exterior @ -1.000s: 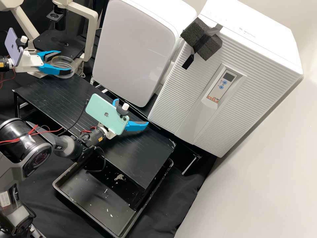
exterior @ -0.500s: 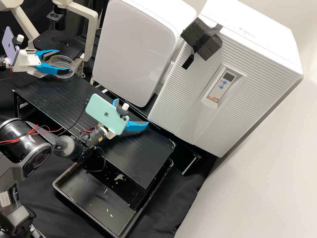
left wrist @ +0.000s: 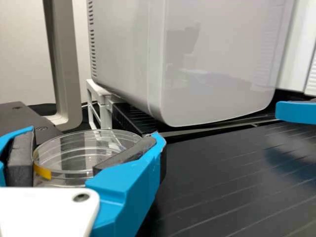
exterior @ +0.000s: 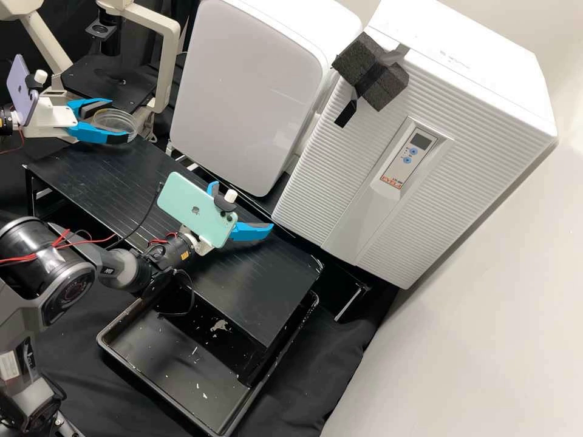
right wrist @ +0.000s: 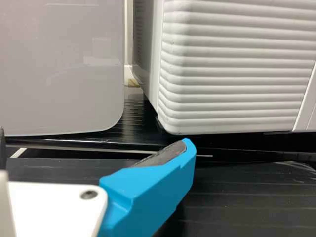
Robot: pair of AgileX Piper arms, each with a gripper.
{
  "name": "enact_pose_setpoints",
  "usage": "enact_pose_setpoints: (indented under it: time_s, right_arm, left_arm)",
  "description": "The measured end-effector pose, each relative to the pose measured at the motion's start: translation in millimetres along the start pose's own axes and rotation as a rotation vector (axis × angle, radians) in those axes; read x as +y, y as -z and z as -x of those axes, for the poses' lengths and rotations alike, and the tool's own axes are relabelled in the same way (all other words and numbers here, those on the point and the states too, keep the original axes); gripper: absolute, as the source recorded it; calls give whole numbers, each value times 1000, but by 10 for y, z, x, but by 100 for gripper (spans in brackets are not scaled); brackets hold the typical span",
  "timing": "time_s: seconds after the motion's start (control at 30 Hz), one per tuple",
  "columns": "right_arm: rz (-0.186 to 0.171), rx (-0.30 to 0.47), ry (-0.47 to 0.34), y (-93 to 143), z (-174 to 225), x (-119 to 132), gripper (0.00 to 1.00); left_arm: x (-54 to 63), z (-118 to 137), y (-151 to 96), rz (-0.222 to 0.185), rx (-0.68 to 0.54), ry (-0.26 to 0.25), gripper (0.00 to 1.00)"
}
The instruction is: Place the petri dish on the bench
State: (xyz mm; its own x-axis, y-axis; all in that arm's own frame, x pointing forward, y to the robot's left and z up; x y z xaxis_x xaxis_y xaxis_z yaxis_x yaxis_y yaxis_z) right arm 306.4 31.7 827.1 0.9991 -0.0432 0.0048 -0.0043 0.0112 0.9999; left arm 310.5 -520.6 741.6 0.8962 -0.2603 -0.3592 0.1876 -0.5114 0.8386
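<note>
In the high view my left gripper [exterior: 119, 121], at the bench's far left end, is shut on the clear petri dish [exterior: 125, 118]. In the left wrist view the dish [left wrist: 69, 159], round, stacked and with a yellow mark on its side, lies between the dark pads of the left gripper [left wrist: 91, 140]. Whether its underside touches the bench [exterior: 255, 285] cannot be told. Over the middle of the bench my right gripper [exterior: 243, 207] stands open and empty. The right wrist view has the right gripper [right wrist: 96, 140] with its jaws wide apart.
Behind the bench stand a grey-white rounded appliance [exterior: 249, 91] and a ribbed white unit [exterior: 376, 152]. A microscope stand [exterior: 164, 60] rises beside the left gripper. Below the bench's front lies a black tray [exterior: 139, 370].
The left gripper first shifted slightly left, then slightly right and down in the high view, and the dish now appears flatter between its fingers. The right arm has stayed still.
</note>
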Motion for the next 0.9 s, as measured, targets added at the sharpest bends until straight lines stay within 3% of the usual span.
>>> enact_pose_setpoints:
  time_s: [0.53,0.9]
  right_arm:
    - [0,0,0,0,0,0,100]
    - [0,0,0,0,0,0,100]
  left_arm:
    - [18,-47,68,7,23,-9,0]
    - [-40,-116,78,-10,4,2,0]
